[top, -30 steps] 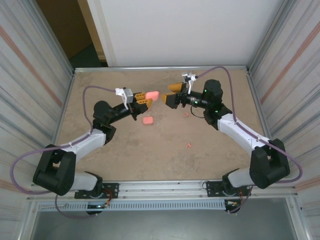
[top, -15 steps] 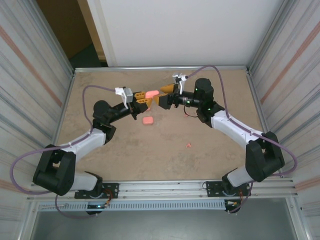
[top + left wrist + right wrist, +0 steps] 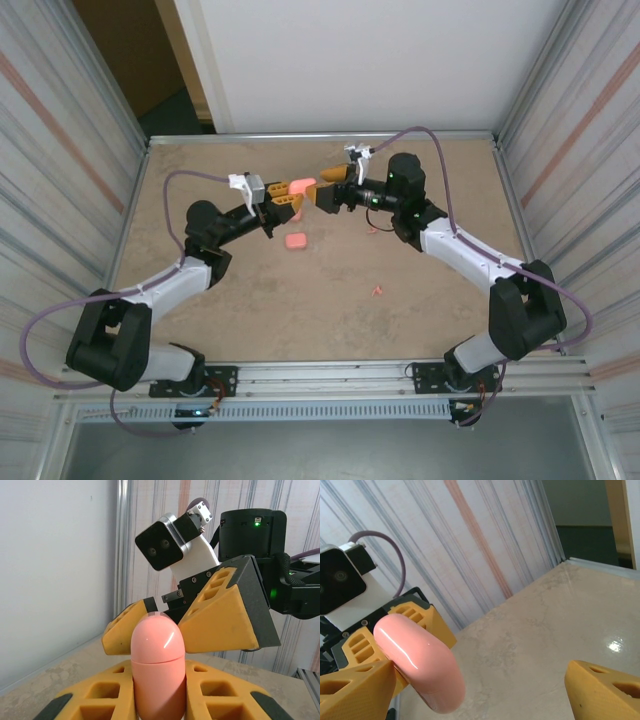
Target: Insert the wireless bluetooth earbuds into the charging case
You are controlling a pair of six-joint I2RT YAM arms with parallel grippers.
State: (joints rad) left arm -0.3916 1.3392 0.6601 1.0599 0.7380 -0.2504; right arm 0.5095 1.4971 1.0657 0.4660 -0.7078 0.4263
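So the left hand [image 3: 293,192] is clamped shut on a pink charging case [image 3: 304,186] and holds it up off the worktop [image 3: 250,300], over the far middle part. In the left wrist view the case sticks out from between the two yellow fingers with its rounded lid end outward, and the lid is closed with the seam visible.

The right hand [image 3: 325,186] comes in from the opposite side with its jaws spread wide open, gripping nothing. The lid end of the case sits between its two fingers. From the right wrist view the case is right up against one finger and well apart from the other one, but I can't tell if it's actually touching.

The buds themselves are nowhere near either hand's fingers. One earbud [image 3: 372,228] lies on the worktop just beside the right arm's wrist, and another earbud [image 3: 378,291] lies further toward the near edge, out in the open. Both are tiny, so I can't make out which way they're lying.

There's also a second pink case [image 3: 295,241] flat on the worktop, just nearer than the held one.
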